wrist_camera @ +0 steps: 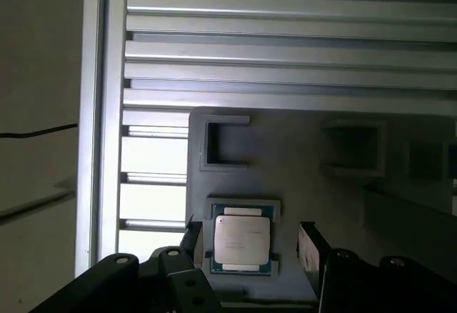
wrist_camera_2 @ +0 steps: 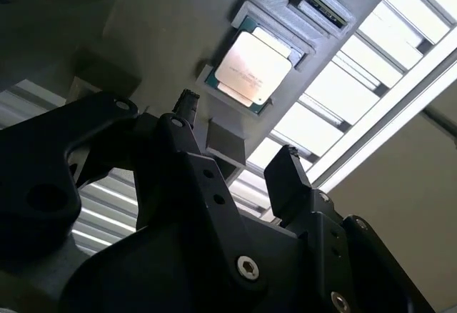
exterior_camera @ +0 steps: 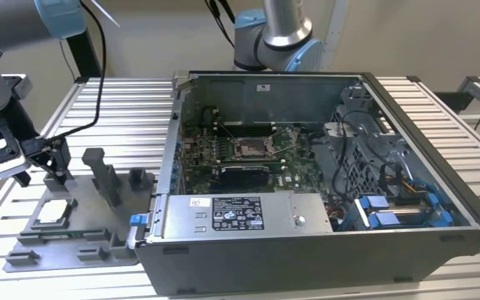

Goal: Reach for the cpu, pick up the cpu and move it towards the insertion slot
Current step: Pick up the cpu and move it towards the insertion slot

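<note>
The cpu (exterior_camera: pixel 52 212) is a small pale silver square lying flat in a recess of the grey fixture plate (exterior_camera: pixel 82 256), at the exterior view's left. My gripper (exterior_camera: pixel 40 172) hangs a little above and behind it, open, with nothing between its fingers. In both wrist views the cpu (wrist_camera_2: pixel 253 66) (wrist_camera: pixel 243 243) lies beyond the gripper (wrist_camera_2: pixel 239 138) (wrist_camera: pixel 248 240), framed by the two dark fingertips. The insertion slot (exterior_camera: pixel 252 147), a shiny square frame with a dark centre, sits on the green motherboard inside the open computer case.
The open computer case (exterior_camera: pixel 307 250) fills the middle and right of the slatted aluminium table (exterior_camera: pixel 123 112). Tall grey posts (exterior_camera: pixel 102 175) rise from the fixture plate beside the cpu. Another robot arm (exterior_camera: pixel 274 37) stands behind the case.
</note>
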{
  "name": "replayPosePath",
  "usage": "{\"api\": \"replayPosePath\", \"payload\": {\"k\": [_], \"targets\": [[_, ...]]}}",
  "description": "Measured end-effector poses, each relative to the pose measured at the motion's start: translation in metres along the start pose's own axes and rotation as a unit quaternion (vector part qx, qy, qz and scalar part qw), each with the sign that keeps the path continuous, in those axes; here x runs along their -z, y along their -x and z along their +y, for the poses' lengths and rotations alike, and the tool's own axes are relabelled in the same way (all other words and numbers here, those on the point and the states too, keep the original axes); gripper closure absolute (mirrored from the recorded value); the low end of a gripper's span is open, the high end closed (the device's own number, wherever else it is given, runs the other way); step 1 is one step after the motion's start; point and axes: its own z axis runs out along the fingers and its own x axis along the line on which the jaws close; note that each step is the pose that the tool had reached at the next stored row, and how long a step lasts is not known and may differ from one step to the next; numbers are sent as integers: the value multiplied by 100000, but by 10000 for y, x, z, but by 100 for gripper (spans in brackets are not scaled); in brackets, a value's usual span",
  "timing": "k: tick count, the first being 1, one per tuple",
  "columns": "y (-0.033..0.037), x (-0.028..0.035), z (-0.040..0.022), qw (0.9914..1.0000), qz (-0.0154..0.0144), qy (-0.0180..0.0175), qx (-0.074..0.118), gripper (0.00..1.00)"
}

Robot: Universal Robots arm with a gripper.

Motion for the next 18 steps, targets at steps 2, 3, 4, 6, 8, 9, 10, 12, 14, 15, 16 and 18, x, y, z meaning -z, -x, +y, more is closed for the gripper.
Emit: {"api": "replayPosePath", "payload": {"k": [2,3,4,6,8,9,10,12,14,15,16,18], "targets": [[0,-5,0,100000,2,-1,-3,0],[0,-7,0,100000,3,-2,-1,0],[0,-10,-1,100000,4,-3,-2,0],[0,-15,-1,100000,8,-6,-1,0],[0,-22,-1,100000,4,-4,-1,0],[0,-26,-2,100000,2,-1,-1,0],[0,-28,-2,100000,5,-3,-1,0],[-1,-34,-2,100000,7,-5,-3,0],[-1,-40,-2,100000,6,-3,-5,0],[-2,-42,-2,100000,8,-7,-5,0],[-2,-45,-3,100000,8,-5,-3,0],[-3,-49,-3,100000,5,-4,-1,0]]}}
